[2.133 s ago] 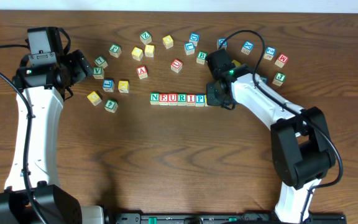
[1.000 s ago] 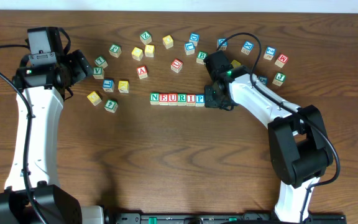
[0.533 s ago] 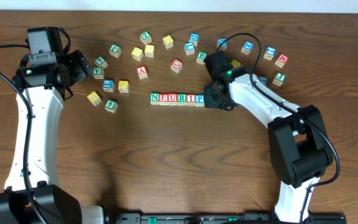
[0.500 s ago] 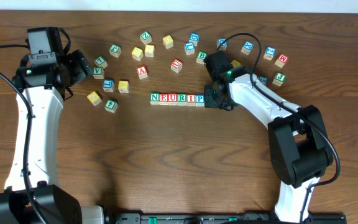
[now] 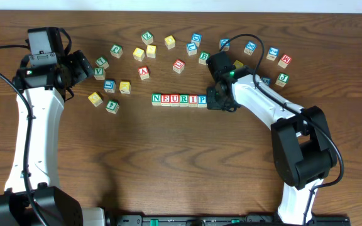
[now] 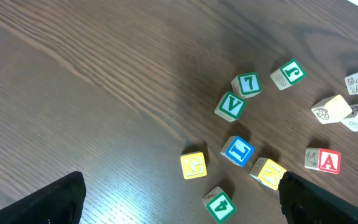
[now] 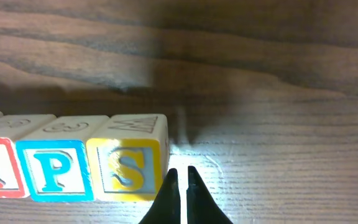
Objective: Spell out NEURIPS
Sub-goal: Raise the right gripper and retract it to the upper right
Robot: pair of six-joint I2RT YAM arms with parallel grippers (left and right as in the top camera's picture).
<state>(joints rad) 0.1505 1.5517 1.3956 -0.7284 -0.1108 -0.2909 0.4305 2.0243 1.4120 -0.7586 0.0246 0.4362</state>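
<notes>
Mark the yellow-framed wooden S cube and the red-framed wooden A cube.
Yellow-framed wooden S cube point(image 7: 126, 169): right wrist view, letter face.
Red-framed wooden A cube point(image 6: 329, 162): left wrist view, letter face.

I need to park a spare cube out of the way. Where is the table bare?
The widest bare patch is the table in front of the NEURIPS row, between the left arm and right arm. Behind the row it is crowded with loose cubes. The right gripper stands shut beside the S cube.
</notes>
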